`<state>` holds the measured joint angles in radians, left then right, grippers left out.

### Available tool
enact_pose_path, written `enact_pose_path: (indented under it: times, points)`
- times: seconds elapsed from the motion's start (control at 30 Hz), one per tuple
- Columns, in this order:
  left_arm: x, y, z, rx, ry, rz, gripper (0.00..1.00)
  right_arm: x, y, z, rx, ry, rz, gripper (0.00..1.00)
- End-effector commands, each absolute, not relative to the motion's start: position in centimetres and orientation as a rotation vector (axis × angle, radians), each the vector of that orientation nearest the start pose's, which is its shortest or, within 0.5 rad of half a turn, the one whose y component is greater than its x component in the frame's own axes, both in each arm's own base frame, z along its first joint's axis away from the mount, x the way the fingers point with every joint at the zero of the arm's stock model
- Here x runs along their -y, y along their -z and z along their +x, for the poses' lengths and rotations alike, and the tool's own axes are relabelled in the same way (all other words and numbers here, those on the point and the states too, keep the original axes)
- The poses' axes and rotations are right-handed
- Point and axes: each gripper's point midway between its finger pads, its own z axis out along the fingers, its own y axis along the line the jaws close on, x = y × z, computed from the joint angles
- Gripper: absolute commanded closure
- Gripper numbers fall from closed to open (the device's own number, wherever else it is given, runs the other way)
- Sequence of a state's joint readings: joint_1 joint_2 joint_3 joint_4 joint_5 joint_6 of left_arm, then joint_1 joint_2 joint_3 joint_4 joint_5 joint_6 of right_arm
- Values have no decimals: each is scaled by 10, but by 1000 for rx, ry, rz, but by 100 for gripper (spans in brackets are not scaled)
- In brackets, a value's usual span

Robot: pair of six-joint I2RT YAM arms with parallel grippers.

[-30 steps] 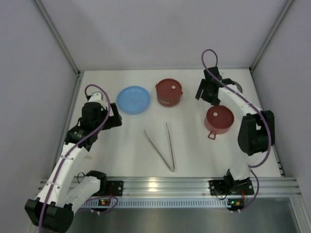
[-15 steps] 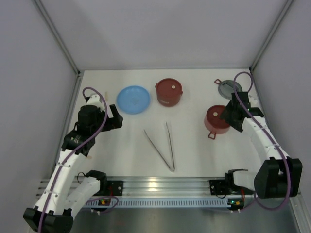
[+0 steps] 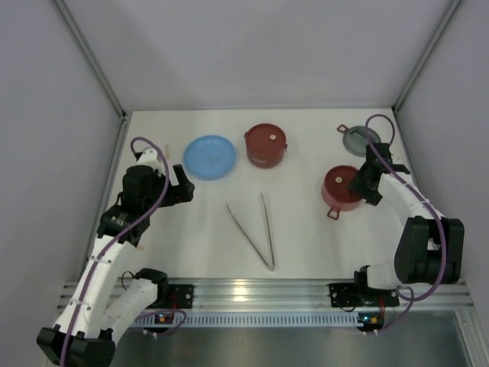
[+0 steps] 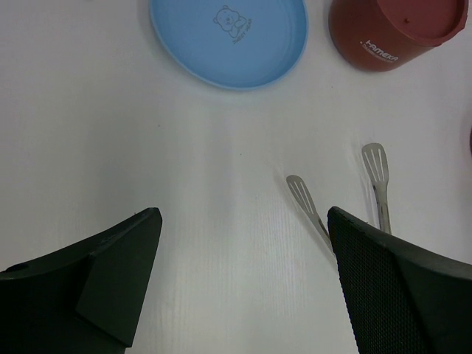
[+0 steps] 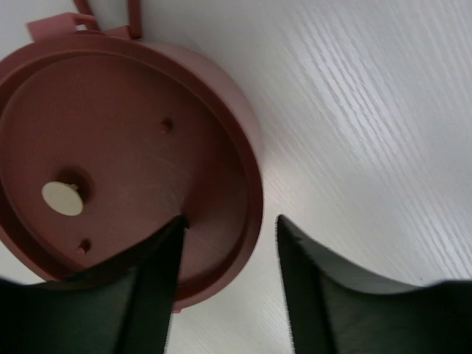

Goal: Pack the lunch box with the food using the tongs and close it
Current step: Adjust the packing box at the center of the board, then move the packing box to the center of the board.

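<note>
This is a robotics lab test cell. The white wood-grain worktop (image 3: pixel 306 237) is boxed in by plain pale-grey wall panels (image 3: pixel 260 53) set in metal corner struts (image 3: pixel 92 61), beyond and outward of each pincer. Behind the left pincer (image 3: pixel 178 186) and the right pincer (image 3: pixel 359 183), a ribbed aluminium rail (image 3: pixel 252 292) carries the arms' bolted bases. Purple cables (image 3: pixel 380 116) and small lit circuit boards (image 3: pixel 162 316) are also there. Staged props lie ahead of the left pincer: a flat light-blue plastic plate (image 3: pixel 209 157) and long thin silver metal tongs (image 4: pixel 375 158).

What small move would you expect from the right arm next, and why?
Probably closing the right tool: its fingers straddle the rim of the dark-red bowl, one inside, one outside, not yet pinching. The lid likely has to come off before the tongs can put anything in.
</note>
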<state>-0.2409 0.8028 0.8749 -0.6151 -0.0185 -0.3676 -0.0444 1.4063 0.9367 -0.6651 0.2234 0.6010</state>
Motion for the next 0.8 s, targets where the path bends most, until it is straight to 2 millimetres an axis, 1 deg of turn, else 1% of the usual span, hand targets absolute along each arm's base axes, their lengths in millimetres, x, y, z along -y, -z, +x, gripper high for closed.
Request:
enact_pose_path:
  times: [0.0, 0.03, 0.07, 0.1, 0.13, 0.17, 0.2, 0.23, 0.27, 0.3, 0.37, 0.4, 0.43, 0.47, 0.57, 0.6, 0.67, 0.7, 0.77]
  points:
    - [79, -232, 269, -2063, 363, -136, 1, 20, -61, 299, -2535, 35, 870, 47]
    - [79, -232, 269, -2065, 362, -135, 1, 15, -57, 292, -2537, 3, 871, 57]
    - [79, -231, 270, -2066, 363, -136, 1, 10, -57, 294, -2521, -34, 869, 60]
    - [79, -231, 270, -2066, 360, -136, 1, 1, -55, 291, -2531, -79, 857, 65]
    - [79, -231, 270, -2067, 360, -136, 1, -3, -53, 286, -2534, -98, 852, 74]
    - [79, -230, 271, -2071, 357, -139, 1, -14, -53, 285, -2537, -137, 836, 78]
    - [79, -230, 270, -2072, 357, -137, 1, -16, -53, 283, -2531, -151, 847, 83]
    - [79, -229, 271, -2073, 358, -139, 1, -28, -52, 279, -2539, -176, 808, 89]
    - [79, -228, 271, -2078, 357, -139, 1, -34, -53, 279, -2533, -198, 813, 90]
    - [79, -228, 272, -2078, 356, -137, 1, -46, -53, 278, -2541, -217, 778, 90]
    - [79, -227, 272, -2084, 354, -138, 1, -60, -56, 278, -2535, -246, 769, 90]
    - [79, -226, 273, -2089, 352, -136, 1, -74, -59, 278, -2543, -257, 718, 90]
    - [80, -226, 273, -2089, 354, -137, 1, -81, -61, 278, -2542, -263, 704, 90]
    - [81, -223, 274, -2098, 355, -136, 1, -96, -61, 275, -2550, -278, 681, 90]
    - [82, -220, 275, -2113, 356, -132, 1, -122, -68, 273, -2545, -326, 637, 89]
    - [82, -220, 276, -2111, 358, -135, 1, -128, -71, 275, -2539, -343, 623, 88]
    - [96, -216, 274, -2142, 438, -90, 1, -135, -72, 277, -2541, -342, 585, 86]
    - [101, -216, 274, -2148, 469, -81, 1, -138, -73, 282, -2548, -338, 565, 86]
    - [111, -209, 274, -2180, 525, -62, 1, -144, -71, 286, -2583, -336, 489, 85]
